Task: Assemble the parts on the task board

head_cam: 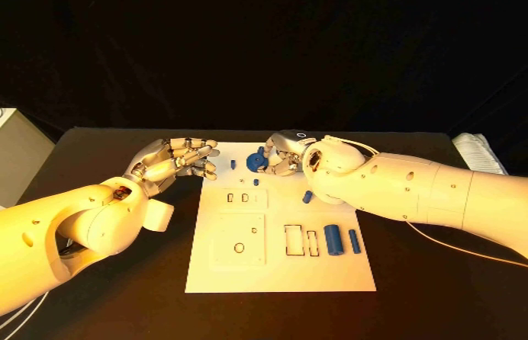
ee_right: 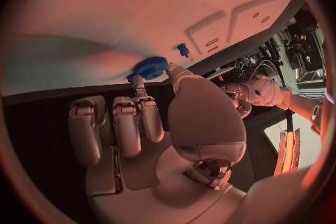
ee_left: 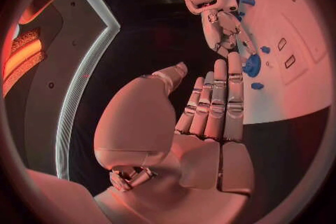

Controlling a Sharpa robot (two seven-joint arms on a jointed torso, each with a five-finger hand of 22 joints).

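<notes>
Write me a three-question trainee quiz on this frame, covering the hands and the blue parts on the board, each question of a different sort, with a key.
1. True or false: the right hand holds a round blue part at the far edge of the task board.
2. Multiple choice: the left hand is (A) holding a blue cylinder, (B) holding nothing, beside the board's far left corner, (C) pressing on the board's middle.
3. Fill in: two long blue cylinders lie on the board's ____ side, seen from the head view.

Key: 1 true; 2 B; 3 right.
</notes>
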